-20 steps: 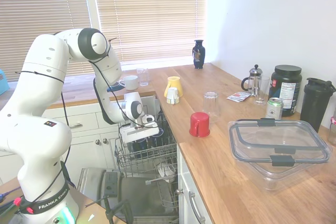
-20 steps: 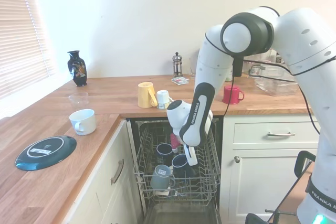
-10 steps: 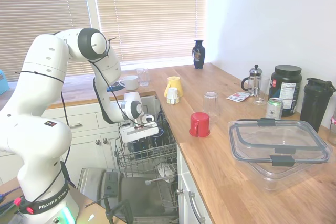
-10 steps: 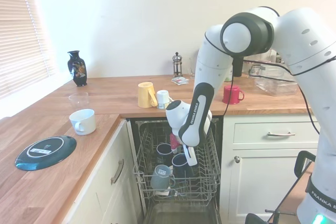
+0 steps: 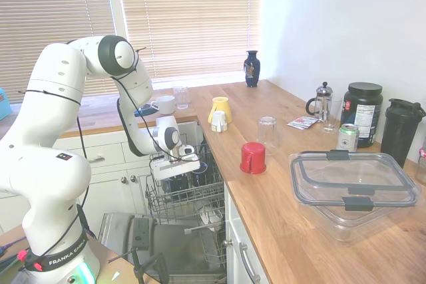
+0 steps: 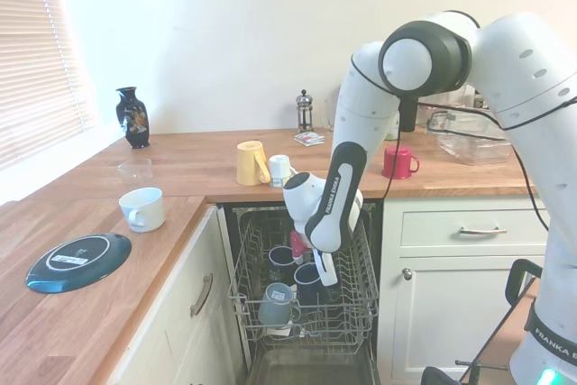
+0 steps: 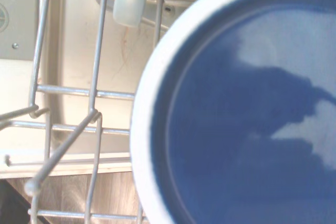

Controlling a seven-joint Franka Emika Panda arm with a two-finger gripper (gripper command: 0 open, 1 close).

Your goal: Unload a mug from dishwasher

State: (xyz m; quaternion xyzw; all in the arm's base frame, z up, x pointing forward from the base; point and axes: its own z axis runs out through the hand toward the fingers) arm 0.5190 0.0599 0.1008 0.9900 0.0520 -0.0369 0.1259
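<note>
Wooden L-shaped table [image 5: 313,231] under slatted blinds [image 5: 186,18]; dishwasher [image 6: 302,313] rack pulled out, jaws [image 6: 328,281] at navy mug [image 6: 308,279], grip state hidden.

Dishwasher [image 6: 302,313]: sitting under the counter [image 6: 216,169], between the drawers [image 6: 460,232] and the corner cabinet [image 6: 194,313], its upper rack [image 6: 302,299] pulled out.
Mug [image 6: 309,282]: standing upside down in the rack, just beside a second mug [image 6: 281,261] and behind a third [image 6: 276,305] nearer the rack's front.
Gripper [image 6: 328,283]: reaching down into the rack at the mug's base.
Wrist view: the mug's upturned base [image 7: 247,108] filling most of the frame, rack wires [image 7: 94,103] lying beside it.
Counter above: a yellow mug [image 6: 251,162] standing over the rack, a red cup [image 6: 398,162] sitting to its right, over the drawers.
</note>
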